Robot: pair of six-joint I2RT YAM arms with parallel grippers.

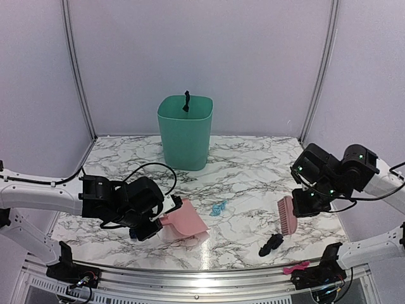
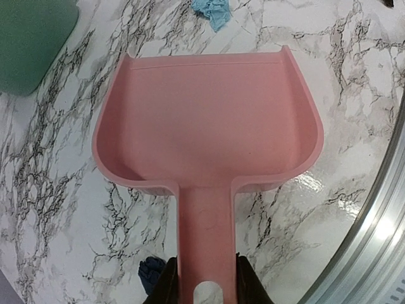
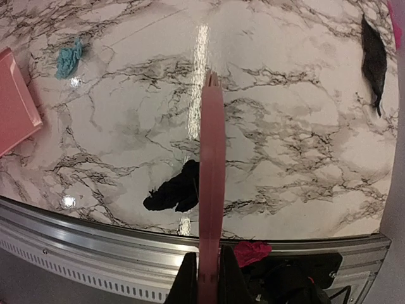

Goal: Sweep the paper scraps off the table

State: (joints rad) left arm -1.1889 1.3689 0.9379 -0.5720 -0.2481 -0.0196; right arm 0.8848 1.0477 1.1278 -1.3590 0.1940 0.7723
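No writing, label, brand mark, number or sign can be read in any of the three views. The surfaces seen closest are the pink plastic scoop-shaped dustpan (image 2: 209, 126), the flat pink plastic comb-like brush (image 3: 212, 164) and the white marble-patterned table (image 1: 247, 171) with black-grey veins. They show only plain colour or veining.

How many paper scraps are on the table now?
5: light-blue scrap mid-table; black scrap by the front rail; navy scrap beside the dustpan handle; long black scrap and bright pink scrap far right, wrist view only. More may be hidden.
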